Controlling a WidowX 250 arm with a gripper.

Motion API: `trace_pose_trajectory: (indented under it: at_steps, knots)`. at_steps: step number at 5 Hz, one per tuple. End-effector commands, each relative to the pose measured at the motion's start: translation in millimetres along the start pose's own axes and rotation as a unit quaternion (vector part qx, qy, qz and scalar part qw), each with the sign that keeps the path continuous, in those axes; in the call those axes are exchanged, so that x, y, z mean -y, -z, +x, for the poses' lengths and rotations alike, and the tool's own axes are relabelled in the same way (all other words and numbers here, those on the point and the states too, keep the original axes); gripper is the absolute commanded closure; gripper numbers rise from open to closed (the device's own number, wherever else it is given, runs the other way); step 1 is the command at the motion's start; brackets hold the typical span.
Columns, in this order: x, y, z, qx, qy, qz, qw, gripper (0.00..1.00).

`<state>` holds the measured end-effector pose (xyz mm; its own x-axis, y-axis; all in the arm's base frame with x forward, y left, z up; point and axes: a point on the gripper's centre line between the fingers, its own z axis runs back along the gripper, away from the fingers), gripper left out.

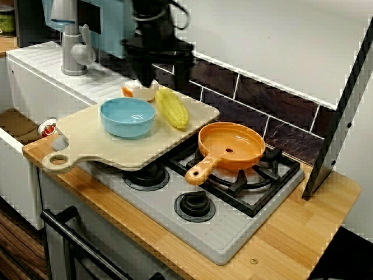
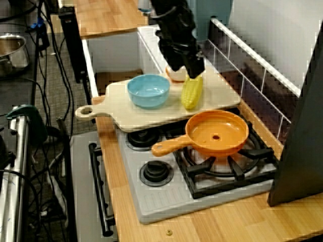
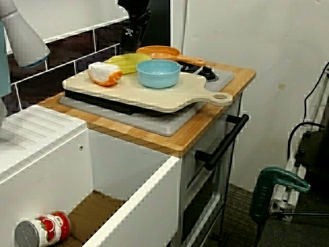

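Observation:
My black gripper hangs open over the back edge of a pale wooden cutting board, with nothing between its fingers. Just below it lie a yellow corn cob and a white-and-orange food piece. In the view from the side the gripper stands right above the far end of the corn, beside the food piece. A light blue bowl sits empty on the board in front of them. In the low view from the sink the gripper is behind the corn.
The board lies across the left burners of a grey stove. An orange pan rests on the back right burner, handle pointing forward. A faucet and a sink with a tomato can are to the left. A black panel leans at the right.

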<state>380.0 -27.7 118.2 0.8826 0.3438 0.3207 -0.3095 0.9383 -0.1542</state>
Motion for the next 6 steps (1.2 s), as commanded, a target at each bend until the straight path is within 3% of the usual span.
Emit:
trace_pose_trajectory:
  at_steps: [1,4,6]
  knots:
    - [36,-2.4,29.9,-0.003,-0.026,-0.004,0.9997,0.00]
    - [33,-18.7,10.8,0.010,0.004,-0.010,0.9999,0.00]
    - [27,-20.1,15.8,0.001,-0.011,-0.013,0.9999,0.00]
